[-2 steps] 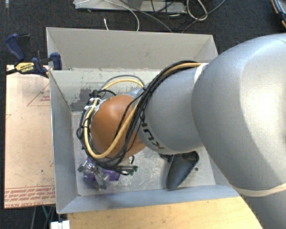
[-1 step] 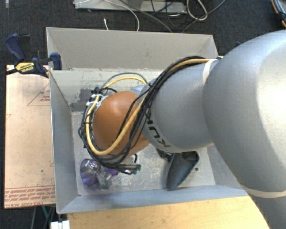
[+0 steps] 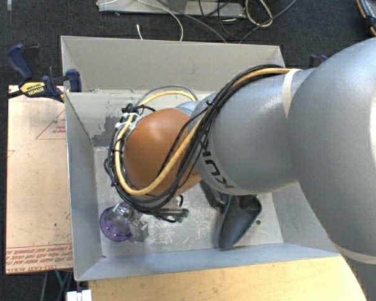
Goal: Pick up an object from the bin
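The gripper (image 3: 135,224) pokes out from under the arm's orange cover, low in the bin's front left part. A translucent purple round thing (image 3: 114,226), like a small cup or lid, lies right against its left side, close to the bin's left wall. Whether the gripper holds it is hidden. A small dark thing with a green tip (image 3: 175,215) lies just right of the gripper.
A dark grey, pointed, wedge-like object (image 3: 236,223) lies at the bin's front right, near the front wall. The big arm with its orange cover and looped cables covers the middle and right of the bin.
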`<state>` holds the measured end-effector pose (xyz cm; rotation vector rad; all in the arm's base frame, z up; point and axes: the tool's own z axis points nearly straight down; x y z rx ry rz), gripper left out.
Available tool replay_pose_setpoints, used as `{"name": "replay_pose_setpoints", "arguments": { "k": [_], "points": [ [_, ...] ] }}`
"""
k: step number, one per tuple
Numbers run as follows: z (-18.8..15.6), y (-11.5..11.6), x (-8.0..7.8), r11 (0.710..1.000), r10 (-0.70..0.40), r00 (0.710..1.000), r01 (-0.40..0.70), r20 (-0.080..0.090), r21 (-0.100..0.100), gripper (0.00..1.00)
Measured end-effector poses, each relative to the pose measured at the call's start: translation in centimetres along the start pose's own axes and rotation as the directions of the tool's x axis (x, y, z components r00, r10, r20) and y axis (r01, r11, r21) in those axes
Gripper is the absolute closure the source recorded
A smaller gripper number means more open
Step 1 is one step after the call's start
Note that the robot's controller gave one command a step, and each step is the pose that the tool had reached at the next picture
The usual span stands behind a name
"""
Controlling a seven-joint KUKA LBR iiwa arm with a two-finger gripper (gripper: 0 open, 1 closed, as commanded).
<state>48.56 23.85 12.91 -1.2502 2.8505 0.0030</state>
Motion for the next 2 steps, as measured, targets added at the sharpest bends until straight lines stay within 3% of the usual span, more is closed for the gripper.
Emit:
{"name": "replay_pose_setpoints", "arguments": {
  "k": [2],
  "points": [
    [-2.8,0.0,-0.1,1.000,0.003,1.000,-0.003,0.002,-0.001,1.00]
  ]
}}
